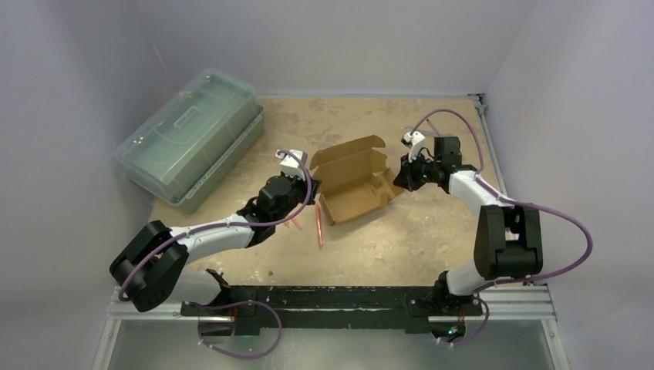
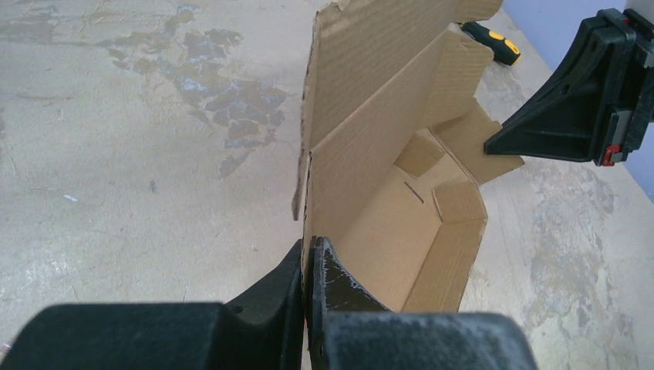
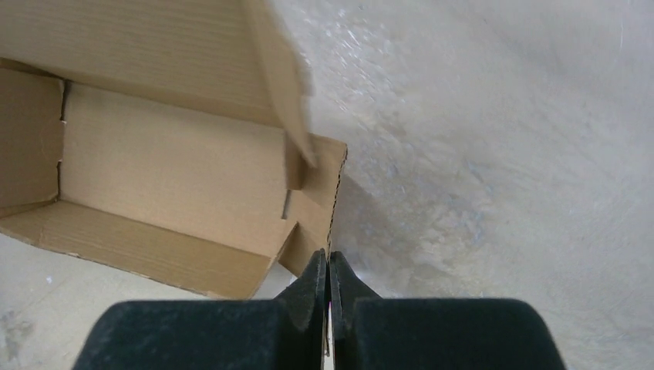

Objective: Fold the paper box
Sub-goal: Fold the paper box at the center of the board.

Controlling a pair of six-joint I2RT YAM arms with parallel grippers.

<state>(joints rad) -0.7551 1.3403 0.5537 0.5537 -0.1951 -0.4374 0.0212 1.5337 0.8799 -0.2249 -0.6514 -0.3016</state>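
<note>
The box [image 1: 353,183] is set at the middle of the table [image 1: 432,239], half-formed, with its tray open upward and its lid flap raised at the far side. Its left wall is pinched between the closed fingers of the left claw [image 2: 308,250]. A flap at its right end is clamped by the right claw [image 3: 328,266], likewise closed. A green case [image 1: 193,135] is seen well apart at the far left, and a thin reddish stick [image 1: 319,228] near the box's front left corner.
</note>
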